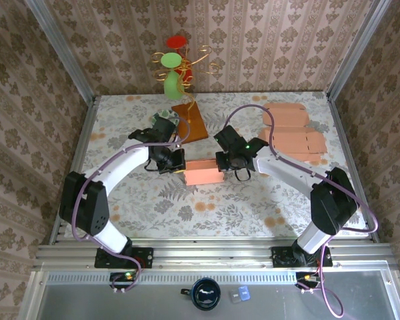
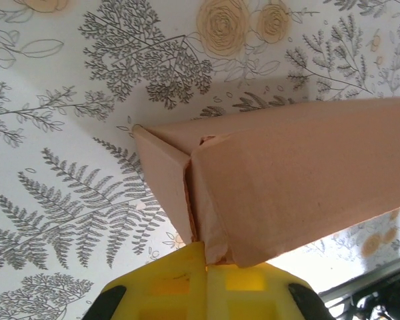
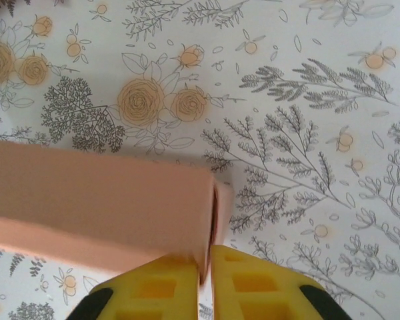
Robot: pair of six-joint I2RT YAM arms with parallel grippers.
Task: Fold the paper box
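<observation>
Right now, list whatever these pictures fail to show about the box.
Top view: both ends of the paper box, covered by the left hand and right hand.
Left wrist view: the box's far end, cut off by the right edge.
Right wrist view: its left part, cut off by the left edge.

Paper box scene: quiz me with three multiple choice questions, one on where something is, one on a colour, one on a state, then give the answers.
1. Where is the paper box?
A) between the left gripper and the right gripper
B) in the far right corner
C) on the near rail
2. What colour are the finger pads?
A) black
B) blue
C) yellow
3. How is the left gripper?
A) wide open
B) shut on the box's end flap
C) away from the box
Answers: 1 A, the top view shows a gripper at each end; 2 C, both wrist views show yellow; 3 B, its pads meet on the flap.
</observation>
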